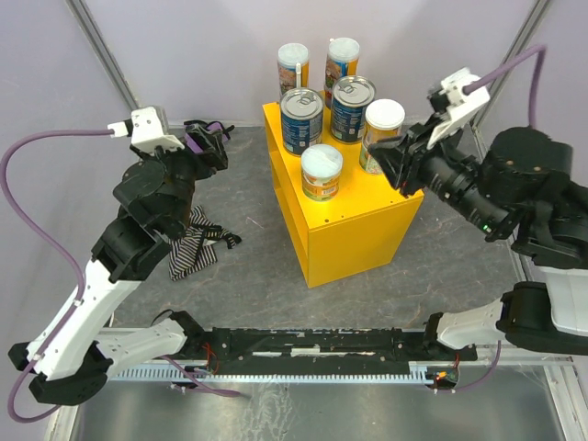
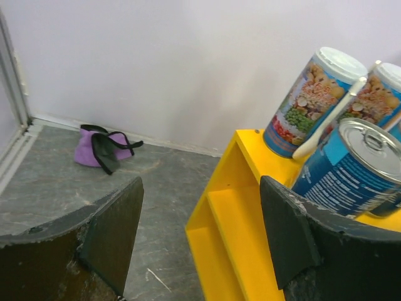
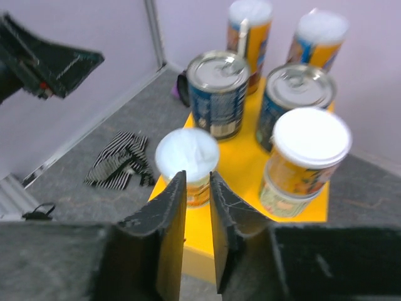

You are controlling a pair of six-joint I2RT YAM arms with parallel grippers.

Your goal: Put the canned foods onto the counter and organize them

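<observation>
Seven canned foods [image 1: 352,108] are grouped in rows on the yellow counter [image 1: 363,207], tall tubes at the back, probably so that none is hidden. The right claw [image 3: 198,180] is held near them, slightly parted and empty, while the left claw [image 2: 200,210] is spread wide, empty. A striped cloth [image 1: 195,246] and a purple cloth [image 2: 94,147] are seen on the grey mat [image 1: 276,285], enclosed by lilac walls [image 1: 184,55].

No legible text (fine print on the blue tin [image 2: 354,179] blurred)

Two tall tubes [image 1: 292,64], two blue tins [image 1: 301,119], three short tubs [image 1: 322,172], one yellow counter [image 1: 367,230], one striped cloth [image 1: 193,250], one purple cloth [image 2: 88,149]
</observation>
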